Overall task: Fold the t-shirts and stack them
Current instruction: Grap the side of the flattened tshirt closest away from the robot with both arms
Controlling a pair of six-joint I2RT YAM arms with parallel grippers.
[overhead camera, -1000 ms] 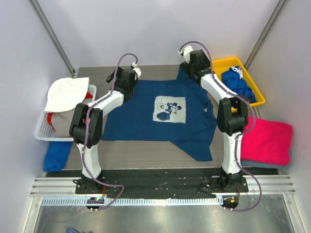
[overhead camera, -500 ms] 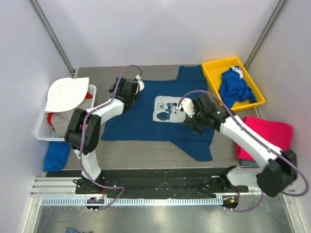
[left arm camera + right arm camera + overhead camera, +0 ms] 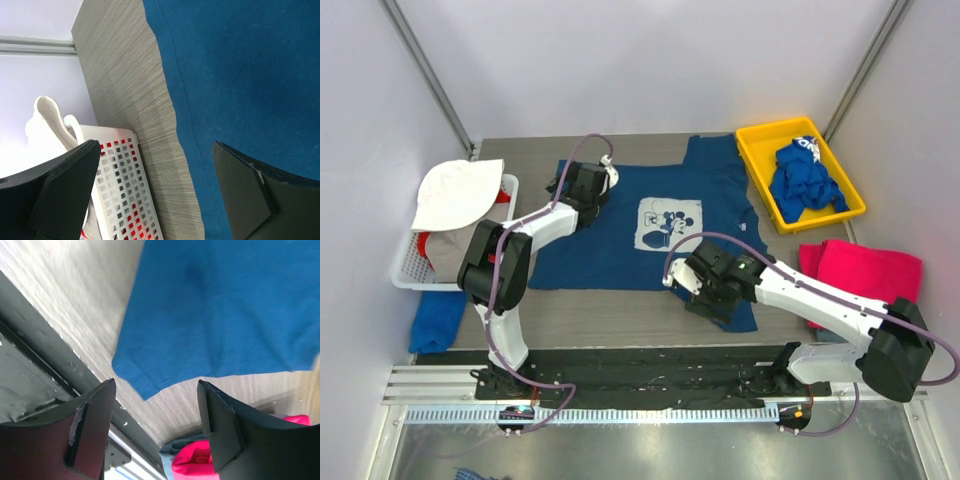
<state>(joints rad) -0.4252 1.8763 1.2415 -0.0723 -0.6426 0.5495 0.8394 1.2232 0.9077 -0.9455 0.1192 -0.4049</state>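
Navy t-shirt (image 3: 610, 240) lies spread flat in the middle of the worktop (image 3: 600, 322). Left jaws gape wide over its far-left edge, holding nothing; right jaws stand apart above its near-right corner, empty too.

Seen from above, the light is bright, even and diffuse, bouncing off pale walls. Shadows under the arms are faint, and the metal plate (image 3: 640, 450) at the near edge carries a dull glare. The left wrist view is crisp on the table (image 3: 130, 100) grain, while the left pincer (image 3: 155, 145), close to the lens, looks dark and soft-edged. The right wrist view is smeared, probably motion blur, and the navy t-shirt (image 3: 215, 305) hem is fuzzy.
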